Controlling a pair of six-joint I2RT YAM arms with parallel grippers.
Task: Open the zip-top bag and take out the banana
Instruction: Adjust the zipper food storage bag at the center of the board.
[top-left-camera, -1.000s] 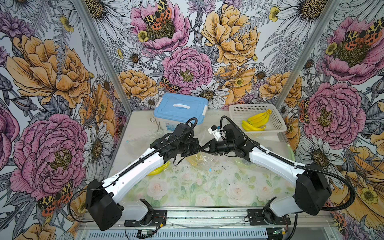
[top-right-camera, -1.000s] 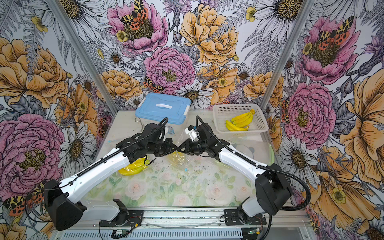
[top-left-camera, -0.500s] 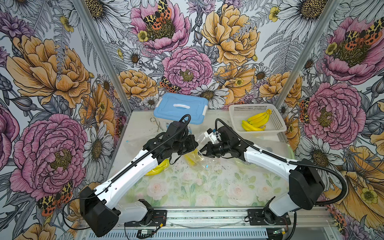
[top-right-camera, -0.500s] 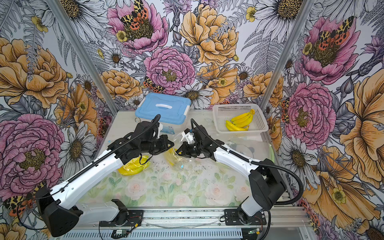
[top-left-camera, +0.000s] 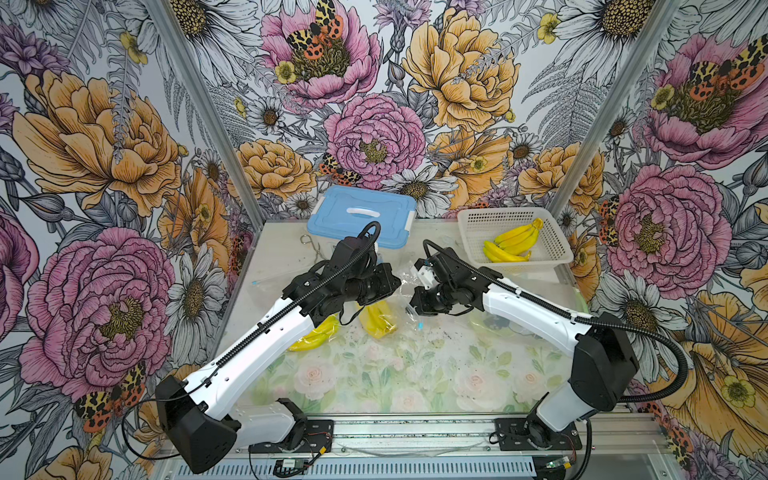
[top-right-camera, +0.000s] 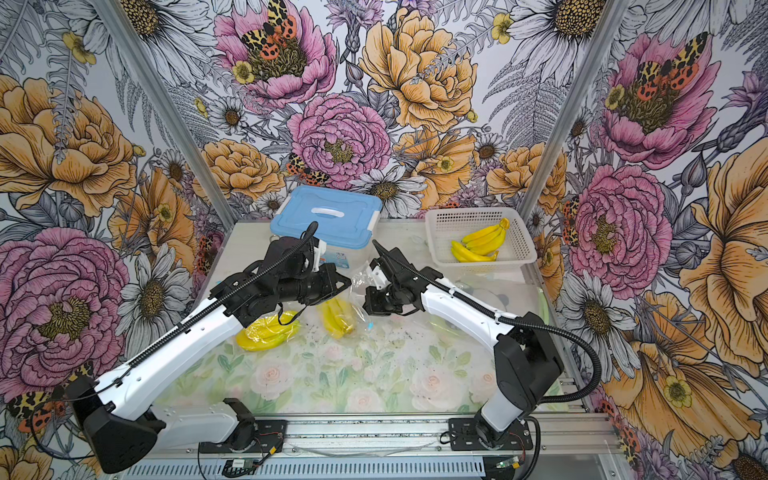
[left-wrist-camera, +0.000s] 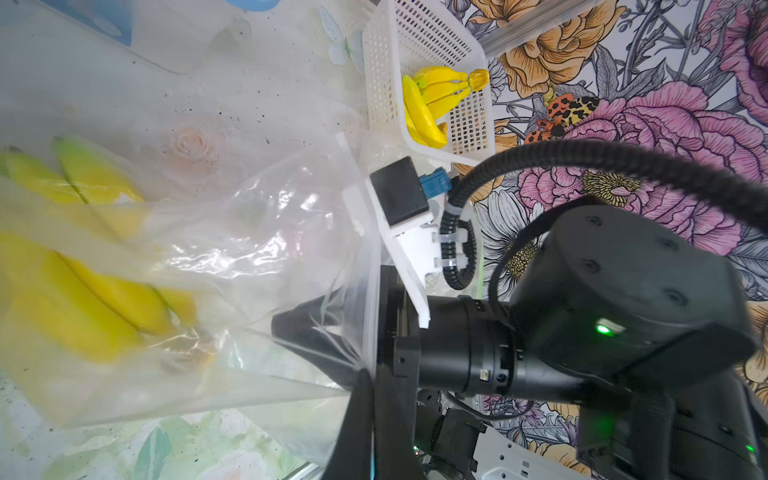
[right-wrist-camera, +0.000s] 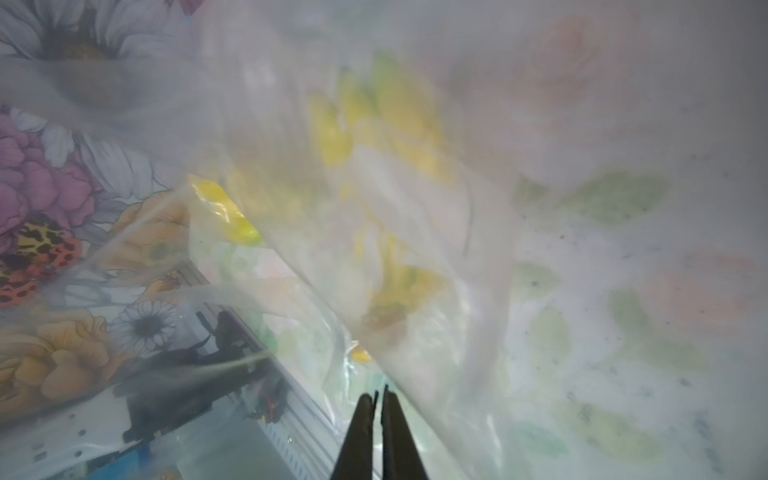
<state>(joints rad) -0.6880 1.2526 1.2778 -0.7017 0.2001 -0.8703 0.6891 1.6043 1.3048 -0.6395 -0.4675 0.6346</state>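
The left wrist has risen and the right has sunk a little since a second ago, dragging the bag with them. On the bench (top-left-camera: 415, 374), a blue-lidded storage box (top-left-camera: 361, 216) sits at 12 o'clock. A white basket (top-left-camera: 471, 232) holding spare bananas (top-left-camera: 513, 245) sits at 1 o'clock, and neither is in play. At the centre the zip-top bag (left-wrist-camera: 249, 232) is stretched between the arms, its mouth end raised and its belly sagging to the bench. The banana bunch (top-left-camera: 376, 322) lies inside at the low end. By the mouth, the left end effector (left-wrist-camera: 369, 378) is pressed together on a fold of film. The right end effector (right-wrist-camera: 376, 401) is all but closed too, seemingly pinching the opposite lip. I judge the seal is being pulled open, so the next move calls for a steady pull apart, then one arm freeing itself to reach in. Whether the zip has parted I cannot tell. Film fogs the right wrist view, and the left arm covers part of another yellow bunch (top-left-camera: 313, 334) at 8 o'clock.
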